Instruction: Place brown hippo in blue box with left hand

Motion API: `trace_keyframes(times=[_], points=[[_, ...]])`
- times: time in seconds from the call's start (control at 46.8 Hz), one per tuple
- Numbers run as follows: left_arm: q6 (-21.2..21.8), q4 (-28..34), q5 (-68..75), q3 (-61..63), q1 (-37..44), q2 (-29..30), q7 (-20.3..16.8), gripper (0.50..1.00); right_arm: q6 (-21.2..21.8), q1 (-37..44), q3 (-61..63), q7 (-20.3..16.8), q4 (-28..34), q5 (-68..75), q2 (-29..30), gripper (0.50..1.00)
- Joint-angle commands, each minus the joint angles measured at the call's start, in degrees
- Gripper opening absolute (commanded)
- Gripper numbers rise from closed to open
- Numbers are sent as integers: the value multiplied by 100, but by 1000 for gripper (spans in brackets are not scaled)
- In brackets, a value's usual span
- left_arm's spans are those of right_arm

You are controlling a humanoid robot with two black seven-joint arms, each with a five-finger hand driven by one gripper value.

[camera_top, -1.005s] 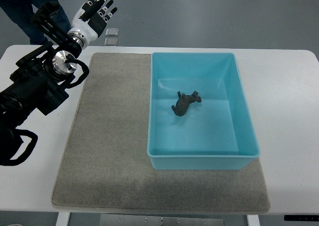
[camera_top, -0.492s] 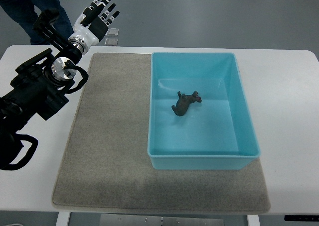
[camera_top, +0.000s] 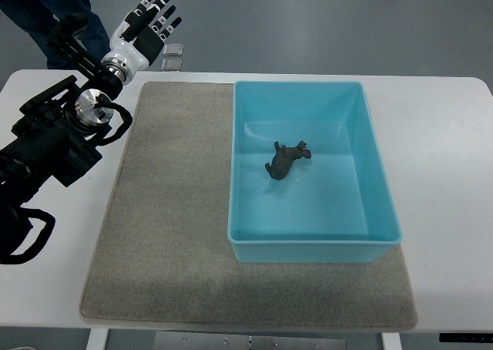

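The brown hippo [camera_top: 288, 159] lies on its side on the floor of the blue box [camera_top: 310, 242], roughly in the box's middle. The box stands on the right part of a grey mat [camera_top: 169, 211]. My left hand [camera_top: 147, 23] is far from it, raised past the table's back left edge, its fingers spread and holding nothing. Its black arm [camera_top: 54, 138] runs in from the left edge over the table's left side. The right arm does not show.
The white table [camera_top: 447, 173] carries the mat and box. A person's legs in dark trousers [camera_top: 38, 11] stand at the top left, beyond the table. Two small square plates [camera_top: 172, 55] lie on the floor behind the table.
My left hand and arm have drawn slightly back toward the left. The hippo and the box have not moved.
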Motion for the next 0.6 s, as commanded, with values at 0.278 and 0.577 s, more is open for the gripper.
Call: trace_keyframes(times=[0.278,0.577], points=[[-18,-17,9,9,15,-8,0,996,0,7,0,0,0,0,0,936],[-62,27,35,17,15,1,0,996,88,7,0,0,97,-35,0,936]])
